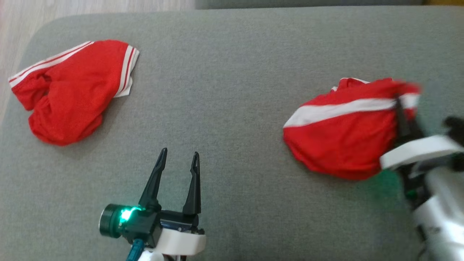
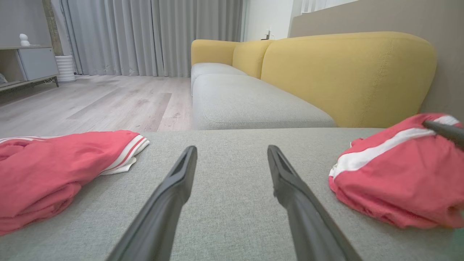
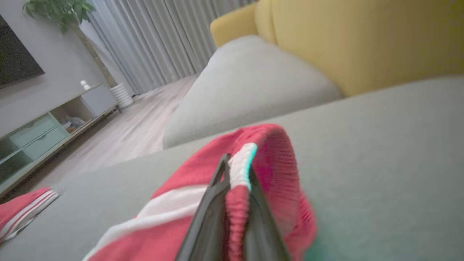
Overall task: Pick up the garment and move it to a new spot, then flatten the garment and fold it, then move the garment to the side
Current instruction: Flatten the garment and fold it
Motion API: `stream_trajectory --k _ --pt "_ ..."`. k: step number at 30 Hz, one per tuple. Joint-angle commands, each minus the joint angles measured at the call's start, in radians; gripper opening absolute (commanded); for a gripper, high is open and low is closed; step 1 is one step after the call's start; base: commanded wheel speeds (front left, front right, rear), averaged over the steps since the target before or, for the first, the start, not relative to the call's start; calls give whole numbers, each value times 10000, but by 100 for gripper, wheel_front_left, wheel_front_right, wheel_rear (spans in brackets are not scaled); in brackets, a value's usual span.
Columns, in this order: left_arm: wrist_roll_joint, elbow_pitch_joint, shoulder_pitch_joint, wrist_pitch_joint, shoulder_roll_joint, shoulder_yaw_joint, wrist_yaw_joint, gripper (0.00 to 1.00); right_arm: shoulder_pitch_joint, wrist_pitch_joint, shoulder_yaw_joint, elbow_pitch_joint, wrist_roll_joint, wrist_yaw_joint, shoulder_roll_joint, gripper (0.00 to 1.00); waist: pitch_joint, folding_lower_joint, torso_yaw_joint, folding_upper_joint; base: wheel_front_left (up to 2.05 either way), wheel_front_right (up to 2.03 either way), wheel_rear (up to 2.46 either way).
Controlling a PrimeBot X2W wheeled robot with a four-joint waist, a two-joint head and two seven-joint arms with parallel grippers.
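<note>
Evidently only the pickup is begun: the garment [image 1: 340, 145] is clamped in the right hand [image 3: 237, 168]. The left hand [image 1: 180, 156] is held apart, empty; flattening and folding are left.

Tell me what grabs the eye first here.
Two red, white-striped garments stand out on the grey cushion: the left garment crumpled, the right garment with its striped edge pinched in the shut right tool. The left tool stands open over bare cushion between them.
</note>
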Motion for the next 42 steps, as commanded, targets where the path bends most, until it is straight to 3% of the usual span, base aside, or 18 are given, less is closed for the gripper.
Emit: stream_trajectory --k 1,5,8,13,18,19,20,21,25,29,36,42 --pt "-40 -295 -289 -63 -14 315 53 100 -446 -40 -119 -560 -119 67 -513 0 -137 -1 -95 0 0 0 0" --pt "-23 -296 -232 -63 -14 362 19 100 -1060 -40 -1208 -1806 -1248 67 -1258 0 -466 -1 -298 0 0 0 0" --pt "-45 -296 -196 -63 -14 347 -8 100 -1451 -40 -1225 -2553 -1893 67 -1430 0 -630 -1 -364 0 0 0 0" --pt "-116 -298 -166 -63 -14 271 -24 100 -1573 -27 151 -3339 -2393 67 -1116 0 -742 -1 -304 0 0 0 0" --pt "-237 -284 -206 -63 -14 222 7 100 -987 374 2032 -3108 -2213 67 141 0 -655 -1 -48 0 0 0 0" --pt "-262 -276 -227 -63 -14 209 17 100 -837 407 2388 -2856 -2189 67 452 8 -634 -1 26 0 0 0 0" --pt "-286 -266 -251 -63 -14 193 29 100 -690 433 2775 -2569 -2151 67 760 72 -616 -1 111 0 0 0 0" --pt "-311 -257 -276 -63 -14 189 47 100 -538 418 3094 -2275 -2047 67 1071 100 -608 -1 194 0 0 0 0" --pt "-456 -249 -384 -63 -14 252 168 100 -126 278 4341 -1561 -1644 67 1631 100 -597 -1 416 0 0 0 0" --pt "-609 -183 -577 -63 -14 310 281 100 255 85 4295 -1315 -1549 67 1474 100 -646 -1 357 0 0 0 0" --pt "-1732 30 -1324 -63 -15 -82 18 100 1416 -28 2345 -2056 -2346 67 549 100 -523 -1 -493 0 0 0 0" --pt "-4647 2116 -2755 293 -15 -1652 -860 100 2207 -36 325 -3238 -3233 67 612 100 -345 -1 -1803 0 0 0 0"
